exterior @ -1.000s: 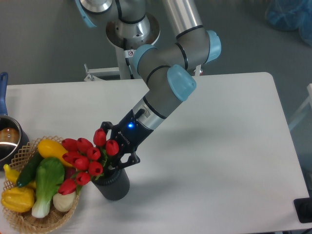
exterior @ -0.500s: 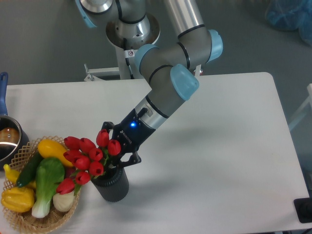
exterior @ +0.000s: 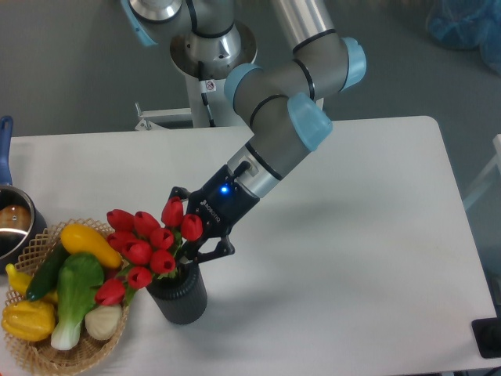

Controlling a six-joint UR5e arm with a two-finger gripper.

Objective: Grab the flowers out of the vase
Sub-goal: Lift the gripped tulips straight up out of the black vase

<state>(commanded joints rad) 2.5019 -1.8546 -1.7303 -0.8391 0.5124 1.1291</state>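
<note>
Gripping the flowers (exterior: 149, 249) low in the bunch, the claw (exterior: 190, 243) clenched around the stems just above the rim of the vase (exterior: 179, 296). Leaning left from the claw, red buds spreading out over the edge of the wicker basket (exterior: 35, 354). Stem ends sitting inside the dark ribbed vase, directly below the claw. Standing upright on the white bench (exterior: 344, 258), vase just beside the basket of yellow and green produce (exterior: 66, 286).
</note>
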